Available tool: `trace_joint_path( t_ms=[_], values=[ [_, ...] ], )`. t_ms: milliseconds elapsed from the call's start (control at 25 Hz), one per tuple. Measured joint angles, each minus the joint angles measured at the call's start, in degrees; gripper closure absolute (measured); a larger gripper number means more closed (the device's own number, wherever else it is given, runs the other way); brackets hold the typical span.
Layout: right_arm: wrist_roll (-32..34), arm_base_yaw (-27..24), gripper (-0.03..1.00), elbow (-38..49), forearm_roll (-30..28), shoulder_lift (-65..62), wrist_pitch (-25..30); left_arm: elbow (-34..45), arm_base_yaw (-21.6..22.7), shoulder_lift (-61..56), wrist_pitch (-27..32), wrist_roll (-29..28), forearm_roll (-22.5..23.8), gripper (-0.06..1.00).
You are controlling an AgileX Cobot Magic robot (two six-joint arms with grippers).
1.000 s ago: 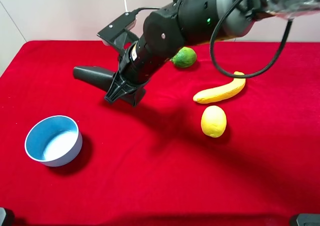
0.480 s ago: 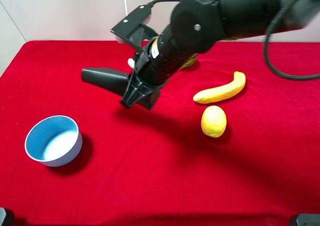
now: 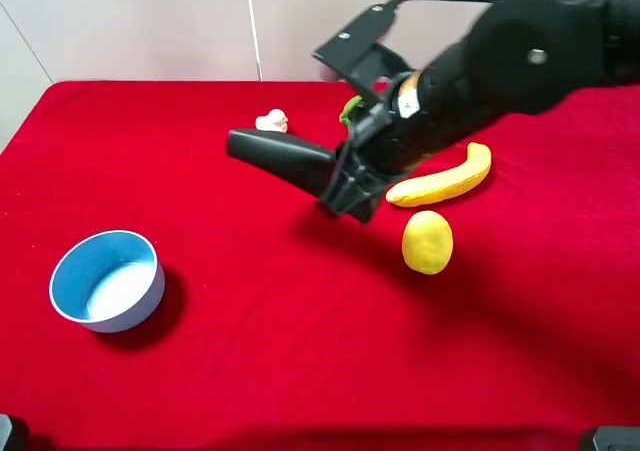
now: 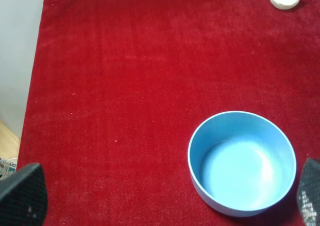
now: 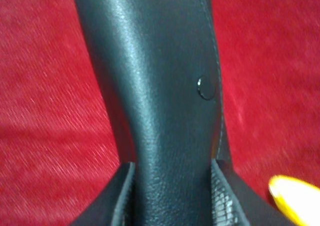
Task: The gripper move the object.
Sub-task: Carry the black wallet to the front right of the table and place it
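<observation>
The long matte black pouch (image 3: 280,157) hangs above the red cloth at the middle of the table, one end clamped in my right gripper (image 3: 345,186). The black right arm reaches in from the upper right. In the right wrist view the pouch (image 5: 160,85) fills the frame, with the fingers (image 5: 125,196) shut on both sides of it. My left gripper (image 4: 160,201) is open; only its two dark fingertips (image 4: 22,196) show at the frame's corners.
A blue bowl (image 3: 107,279) stands at the front left. A banana (image 3: 442,179) and a lemon (image 3: 427,241) lie right of the pouch, a green fruit (image 3: 350,106) mostly behind the arm. A small white duck (image 3: 271,122) sits at the back.
My right gripper has carried the pouch to the right, from the left-middle of the cloth towards the banana and lemon. The white duck is now uncovered.
</observation>
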Motion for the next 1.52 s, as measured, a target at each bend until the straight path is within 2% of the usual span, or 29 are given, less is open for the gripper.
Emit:
trace_joint_path(
  t_ms=[400,920,1280,1520],
  values=[
    [2.6,-7.6,0.71,10.4,0.0,-11.1,0.1,0.0,0.0,0.0,0.0,0.0,0.0,-0.05],
    [6.8,-18.0,0.72,17.2,-1.5,-18.4,2.8,0.0,0.0,0.0,0.0,0.0,0.0,-0.05],
    [13.0,-23.9,0.72,22.5,-2.8,-22.6,3.1,0.0,0.0,0.0,0.0,0.0,0.0,-0.05],
    [21.0,-26.6,0.72,24.8,-6.3,-26.0,4.2,0.0,0.0,0.0,0.0,0.0,0.0,-0.05]
  ],
)
